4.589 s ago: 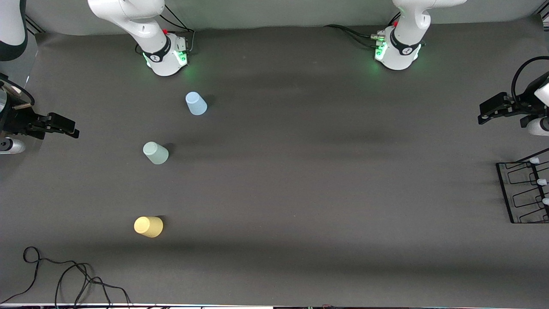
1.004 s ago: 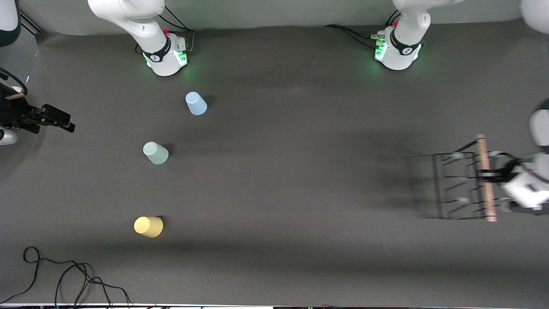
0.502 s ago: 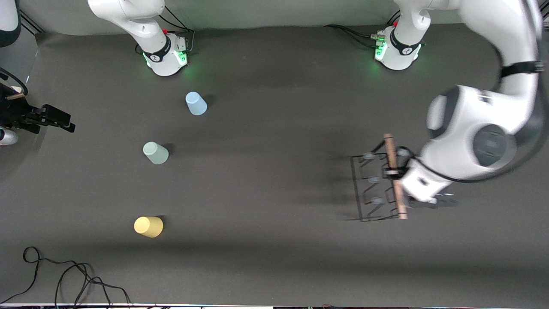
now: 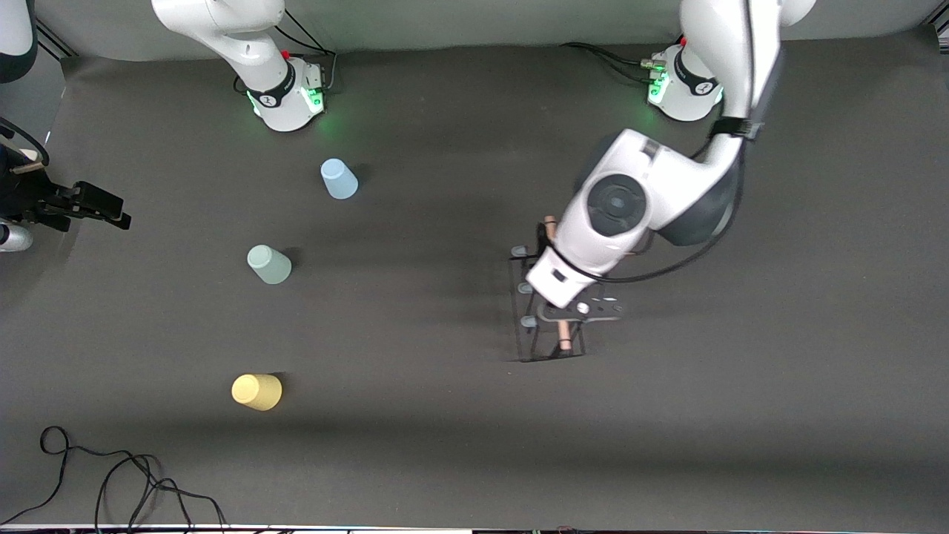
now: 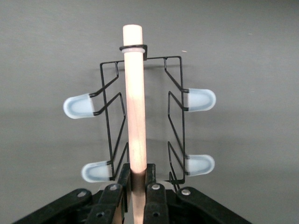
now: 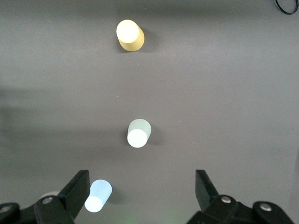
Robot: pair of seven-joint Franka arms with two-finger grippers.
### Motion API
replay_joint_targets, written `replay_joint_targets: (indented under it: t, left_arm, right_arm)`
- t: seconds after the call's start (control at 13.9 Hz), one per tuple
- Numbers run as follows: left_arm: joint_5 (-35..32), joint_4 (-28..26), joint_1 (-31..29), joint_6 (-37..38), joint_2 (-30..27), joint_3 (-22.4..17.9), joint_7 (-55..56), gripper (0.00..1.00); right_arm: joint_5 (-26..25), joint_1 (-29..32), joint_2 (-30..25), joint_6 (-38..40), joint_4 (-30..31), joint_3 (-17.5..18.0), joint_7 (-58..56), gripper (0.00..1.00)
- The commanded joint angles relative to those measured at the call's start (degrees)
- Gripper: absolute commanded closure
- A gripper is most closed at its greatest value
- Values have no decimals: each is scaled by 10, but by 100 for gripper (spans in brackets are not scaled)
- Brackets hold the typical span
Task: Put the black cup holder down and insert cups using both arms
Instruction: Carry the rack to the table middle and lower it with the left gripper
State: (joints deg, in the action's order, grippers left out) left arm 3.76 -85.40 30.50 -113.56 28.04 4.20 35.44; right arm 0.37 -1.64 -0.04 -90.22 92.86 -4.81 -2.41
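Left hand [image 5: 135, 193]: you can see it clamped on the wooden rod handle [image 5: 134, 100] of the black cup holder [image 4: 545, 326], carried over the middle of the bench [image 4: 460, 460], toward the right arm's end.
Black cup holder: it hangs from the handle under the left hand; in the left wrist view four pale-capped pegs [image 5: 78, 106] stick out to the sides of the wire frame. You cannot tell from the front view whether its base touches the bench.
Right hand [image 4: 93, 210]: fingers spread wide with nothing between them, at the right arm's end of the bench; this arm waits.
Light blue cup [image 4: 339, 179]: upside down on the bench, closest of the three to the right arm's base.
Mint green cup [image 4: 268, 264]: upside down, nearer the front camera than the blue one.
Yellow cup [image 4: 256, 391]: upside down, nearest the front camera of the three, well apart from the holder.
Black cable [image 4: 111, 475]: it lies looped at the bench corner nearest the front camera, at the right arm's end.
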Motion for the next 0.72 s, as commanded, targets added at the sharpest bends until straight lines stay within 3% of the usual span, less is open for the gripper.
replay_joint_targets:
  t: [0.0, 0.65]
  left_arm:
    - [6, 11, 34, 0, 2, -13, 29, 100]
    - [3, 16, 69, -46, 32, -12, 60, 100]
  right_arm:
    - [7, -1, -1, -4, 0, 1, 10, 0]
    - [8, -11, -14, -16, 33, 2, 8, 0]
